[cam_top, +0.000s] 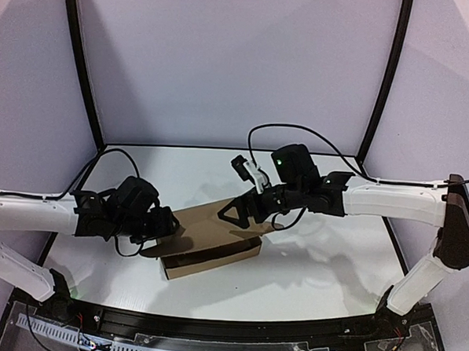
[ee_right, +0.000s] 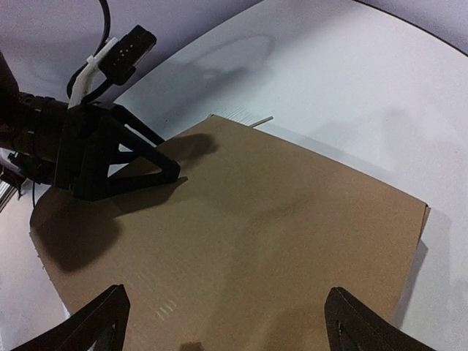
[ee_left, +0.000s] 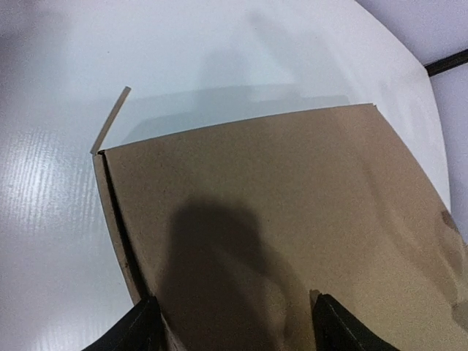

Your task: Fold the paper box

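Bracing the near-left end of the paper box [cam_top: 215, 249]: left gripper [ee_left: 238, 330], jaws spread wide, is straddling the lid. Beyond it, right gripper [ee_right: 227, 323], jaws likewise spread, is over the still-raised lid.

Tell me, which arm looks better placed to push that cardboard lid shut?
Probably right: the right fingers are open over the middle of the raised lid of the paper box, while the left fingers sit at its left end.
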